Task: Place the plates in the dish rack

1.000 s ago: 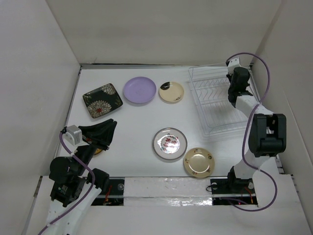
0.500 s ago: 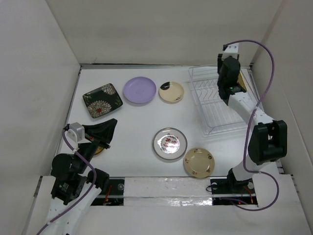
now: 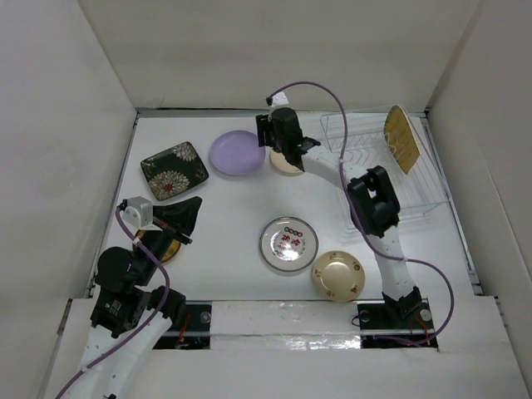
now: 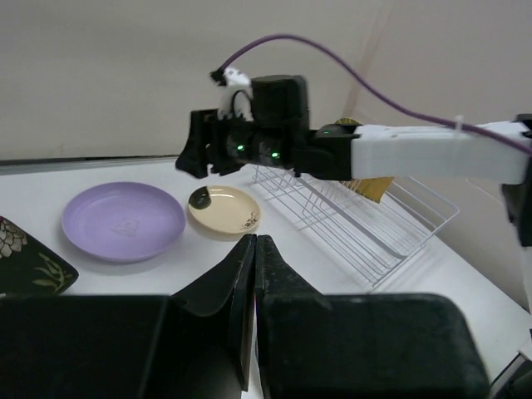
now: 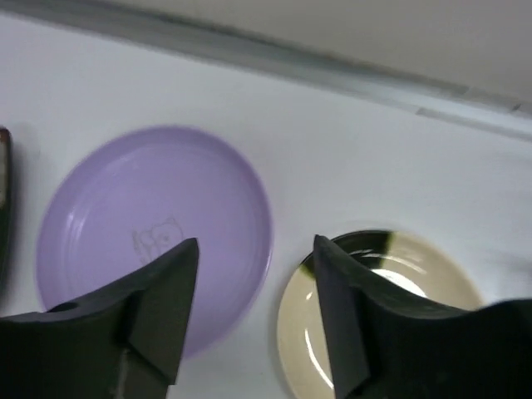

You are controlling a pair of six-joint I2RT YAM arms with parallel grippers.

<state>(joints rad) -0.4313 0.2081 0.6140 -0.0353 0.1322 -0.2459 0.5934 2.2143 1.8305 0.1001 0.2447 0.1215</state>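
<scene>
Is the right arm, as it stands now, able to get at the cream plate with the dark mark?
Probably yes. The right gripper hangs open just over the rim of the cream plate, beside the lilac plate, and nothing lies on that cream plate.

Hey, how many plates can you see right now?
6: black square far left, lilac beside it, cream under the right fingers, red-patterned at centre, tan near it, yellow standing in the rack. An amber edge under the left arm may be a seventh.

Yellow plate (image 3: 401,138) upright in dish rack (image 3: 353,140)
</scene>
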